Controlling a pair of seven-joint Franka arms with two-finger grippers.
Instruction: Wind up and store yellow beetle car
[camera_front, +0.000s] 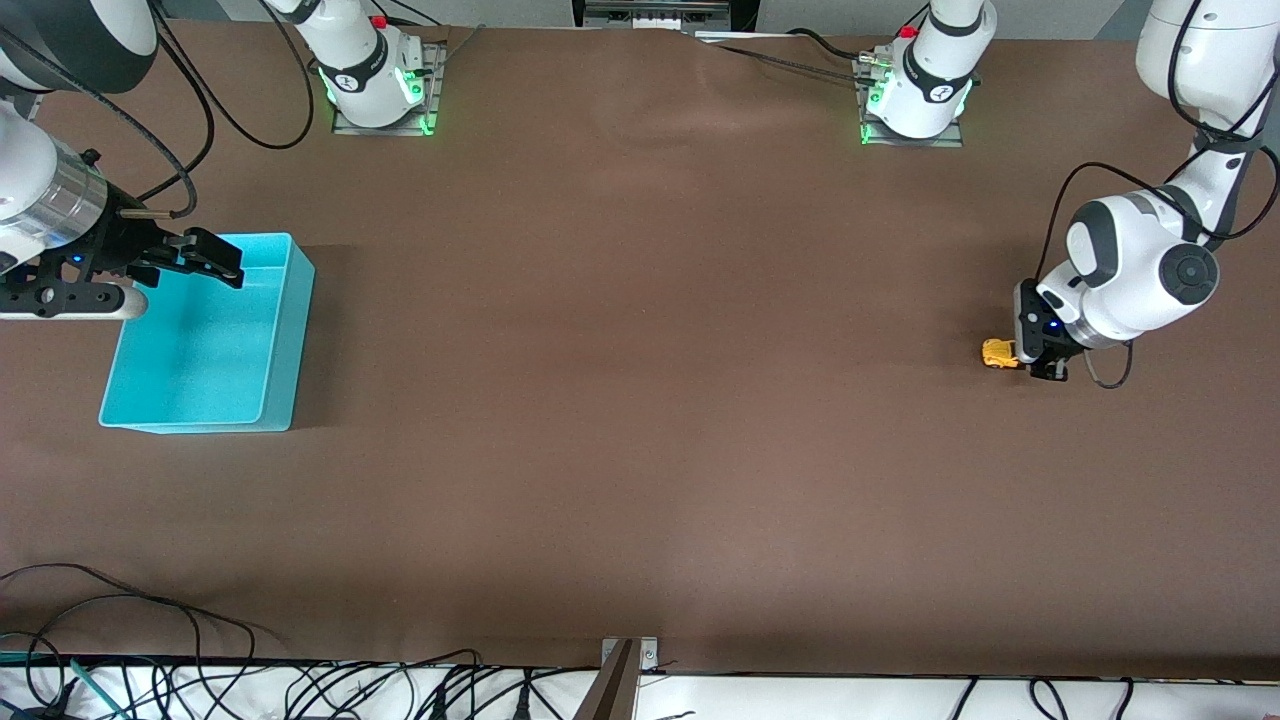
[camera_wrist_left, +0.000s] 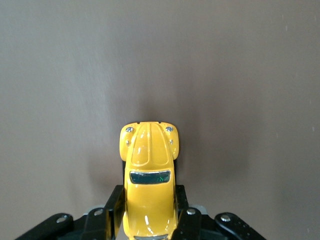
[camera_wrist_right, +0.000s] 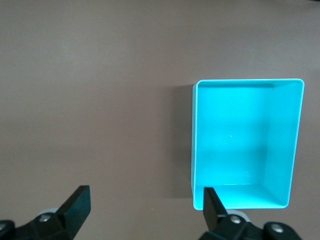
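The left gripper (camera_front: 1035, 360) pinches the yellow beetle car (camera_front: 999, 353) low over the table (camera_front: 640, 400), well apart from the turquoise bin (camera_front: 205, 415); a shallow rear grip could slip. The right gripper (camera_front: 205, 258) waits, fingers spread, over the bin.

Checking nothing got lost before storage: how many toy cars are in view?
1. The yellow beetle car sits at the left arm's end of the table, clamped in the left gripper. The turquoise bin holds none.
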